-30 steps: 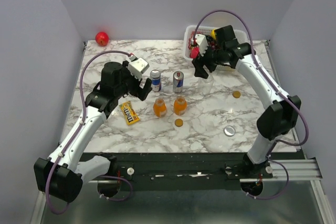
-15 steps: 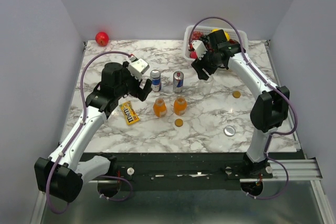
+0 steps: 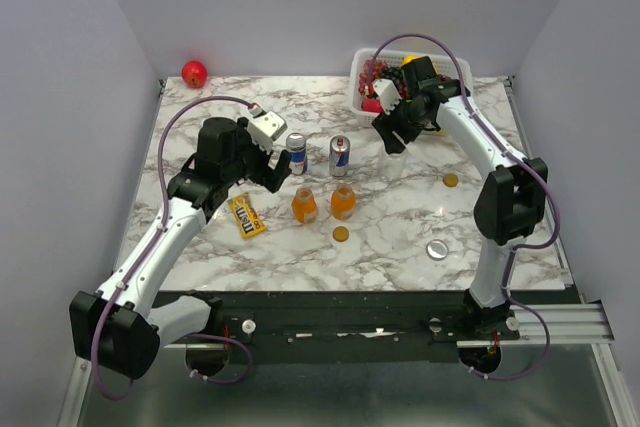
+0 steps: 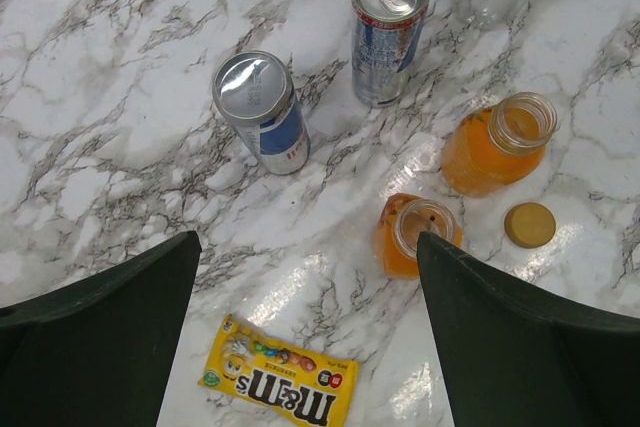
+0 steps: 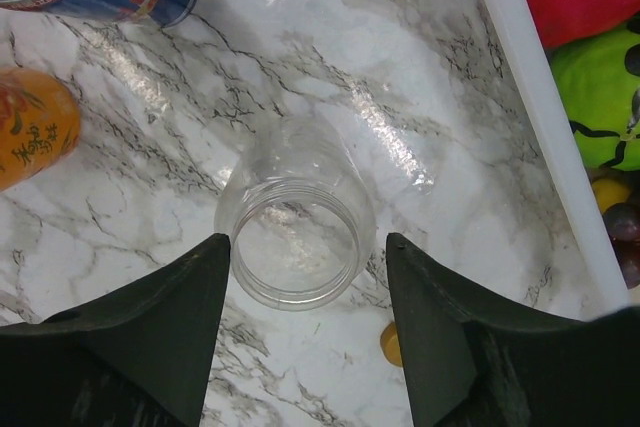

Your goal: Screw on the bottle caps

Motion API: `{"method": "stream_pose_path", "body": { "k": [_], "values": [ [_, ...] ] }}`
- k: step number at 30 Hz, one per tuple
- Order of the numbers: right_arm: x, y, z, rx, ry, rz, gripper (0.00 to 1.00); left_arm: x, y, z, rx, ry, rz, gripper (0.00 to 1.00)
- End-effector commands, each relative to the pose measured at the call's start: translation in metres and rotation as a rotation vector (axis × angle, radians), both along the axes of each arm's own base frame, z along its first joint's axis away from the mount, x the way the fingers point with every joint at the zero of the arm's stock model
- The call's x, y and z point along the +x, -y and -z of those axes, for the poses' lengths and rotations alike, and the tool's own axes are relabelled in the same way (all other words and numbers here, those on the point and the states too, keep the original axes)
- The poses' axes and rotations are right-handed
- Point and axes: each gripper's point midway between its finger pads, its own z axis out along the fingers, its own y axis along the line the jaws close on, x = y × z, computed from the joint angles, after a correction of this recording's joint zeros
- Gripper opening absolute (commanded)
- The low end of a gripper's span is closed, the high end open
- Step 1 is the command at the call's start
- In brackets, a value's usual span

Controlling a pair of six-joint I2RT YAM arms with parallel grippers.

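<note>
Two open orange bottles (image 3: 304, 205) (image 3: 343, 201) stand mid-table. One orange cap (image 3: 341, 233) lies just in front of them and another (image 3: 450, 180) lies to the right. The silver lid (image 3: 437, 249) lies near the front right. The clear jar (image 5: 295, 202) stands open and upright, right ahead of and between the tips of my open right gripper (image 5: 307, 247), which hovers above it (image 3: 392, 133). My left gripper (image 3: 283, 164) is open and empty, above the table left of the bottles (image 4: 415, 237) (image 4: 500, 142).
Two drink cans (image 3: 296, 152) (image 3: 340, 155) stand behind the bottles. A yellow M&M's bag (image 3: 246, 215) lies to their left. A white basket (image 3: 358, 75) of toy fruit stands at the back right, close to the jar. A red apple (image 3: 194, 73) sits at the back left.
My right gripper has moved down and a little to the right and front, and its elbow has swung inward. The left arm has barely moved.
</note>
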Motion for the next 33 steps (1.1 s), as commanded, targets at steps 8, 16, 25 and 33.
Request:
{"method": "stream_pose_path", "body": {
  "k": [8,16,25,33],
  "values": [
    [-0.009,-0.003,0.017,0.001,-0.081,-0.008,0.68,0.004,0.007,-0.012,-0.016,0.027,0.031,0.99],
    [-0.017,0.001,0.021,-0.014,-0.100,-0.001,0.62,0.005,0.008,-0.011,-0.016,0.029,0.035,0.99],
    [-0.018,0.009,0.022,-0.048,-0.089,0.020,0.59,0.006,0.014,-0.011,-0.041,0.024,0.057,0.99],
    [-0.029,0.013,0.013,-0.051,-0.086,0.002,0.35,0.005,0.029,-0.015,-0.068,0.036,0.116,0.99]
  ]
}}
